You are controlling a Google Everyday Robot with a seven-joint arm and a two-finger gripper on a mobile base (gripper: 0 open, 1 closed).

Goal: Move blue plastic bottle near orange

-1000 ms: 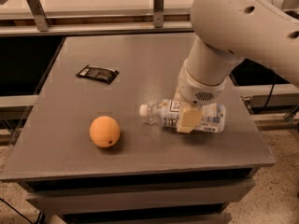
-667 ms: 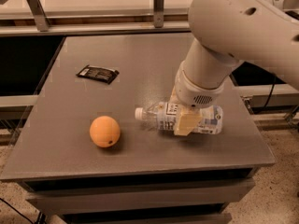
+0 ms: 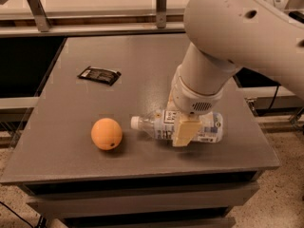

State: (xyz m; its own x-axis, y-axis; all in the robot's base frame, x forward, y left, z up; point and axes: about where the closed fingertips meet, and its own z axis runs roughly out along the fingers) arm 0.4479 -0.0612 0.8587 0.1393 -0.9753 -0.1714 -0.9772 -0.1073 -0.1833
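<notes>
The blue plastic bottle (image 3: 156,125) lies on its side on the grey table (image 3: 142,65), with its white cap pointing left. The orange (image 3: 107,133) sits on the table just left of the cap, a small gap apart. My gripper (image 3: 179,126) comes down from the big white arm and is open at the bottle's middle. One cream fingertip (image 3: 184,132) shows across the front of the bottle; the other is hidden behind it. The bottle's label end sticks out to the right of the gripper.
A flat black wrapper (image 3: 99,75) lies at the back left of the table. A metal rail (image 3: 95,27) runs behind the table. The table's front edge is close below the orange and the bottle. The floor (image 3: 280,184) drops away on the right.
My gripper has moved left and a little toward the front edge along with the bottle. The bottle's cap is now closer to the orange. The orange and the wrapper have not moved.
</notes>
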